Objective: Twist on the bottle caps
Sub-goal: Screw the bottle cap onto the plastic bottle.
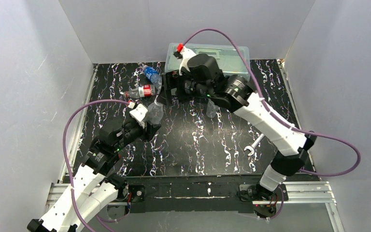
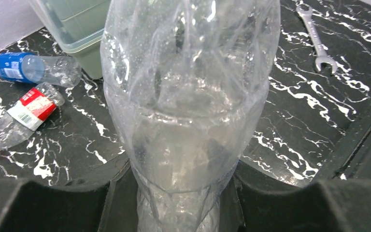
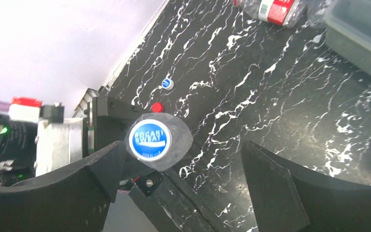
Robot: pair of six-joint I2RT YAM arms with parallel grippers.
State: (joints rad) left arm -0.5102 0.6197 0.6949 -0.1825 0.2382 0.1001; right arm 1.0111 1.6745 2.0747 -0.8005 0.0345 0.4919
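Note:
My left gripper is shut on the lower part of a plain clear bottle, which it holds up off the table. A blue and white cap sits on top of this bottle. My right gripper is open around it, and the cap lies close to the left finger, well apart from the right one. A red cap and another blue and white cap lie loose on the table. The blue-label bottle and the red-label bottle lie on their sides.
A translucent lidded box stands at the back, behind the right arm. A silver wrench lies at the right front. White walls close in the black marbled table on three sides.

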